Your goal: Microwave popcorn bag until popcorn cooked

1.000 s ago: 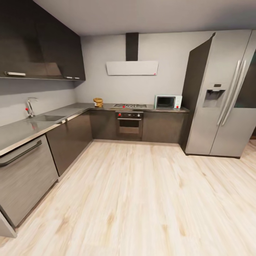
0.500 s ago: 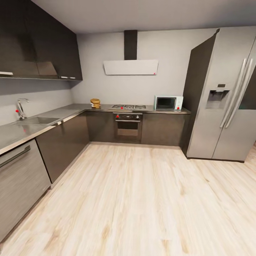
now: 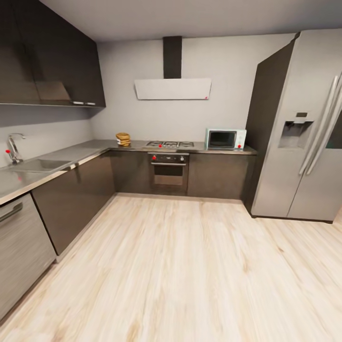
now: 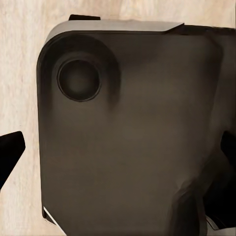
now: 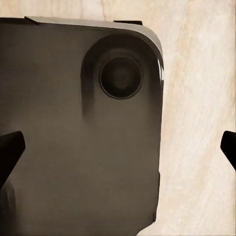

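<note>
Far across the room, the mustard-tan popcorn bag [image 3: 123, 139] stands on the grey L-shaped countertop [image 3: 80, 152] near its back corner. The pale mint-blue microwave [image 3: 225, 139] sits on the same countertop further right, beside the fridge, with its dark door closed. The popcorn itself is too small to make out. In the left wrist view my left gripper [image 4: 118, 152] is open, its dark fingertips [image 4: 10, 157] wide apart over the robot's dark base. My right gripper [image 5: 118, 150] is open the same way, with nothing between its fingertips [image 5: 10, 152].
A steel fridge [image 3: 304, 128] stands at the right. The black-fronted oven [image 3: 167, 171] and hob [image 3: 169, 143] lie between bag and microwave, under a white hood [image 3: 173, 89]. Sink [image 3: 33, 165], tap [image 3: 13, 148] and dishwasher [image 3: 19, 247] line the left. Pale wood floor [image 3: 190, 266] stretches ahead.
The whole head view has shifted: the left counter slides out to the left and the back wall looms slightly nearer, so the camera has moved. Nothing in the kitchen has moved.
</note>
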